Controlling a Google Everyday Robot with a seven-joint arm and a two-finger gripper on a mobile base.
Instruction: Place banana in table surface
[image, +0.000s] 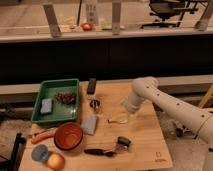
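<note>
The banana (118, 119), small, curved and pale yellow, lies on the light wooden table surface (145, 140) near its middle. My gripper (128, 109) is at the end of the white arm (165, 102), which reaches in from the right. It hangs just above and to the right of the banana's right end, very close to it. I cannot tell whether it touches the banana.
A green tray (74, 85) with a blue sponge (46, 105) and dark bits stands at the left. An orange bowl (68, 136), carrot (42, 136), round yellow-orange fruit (56, 161), grey pad (90, 124), black-handled tool (97, 151) and small can (123, 142) lie in front of it.
</note>
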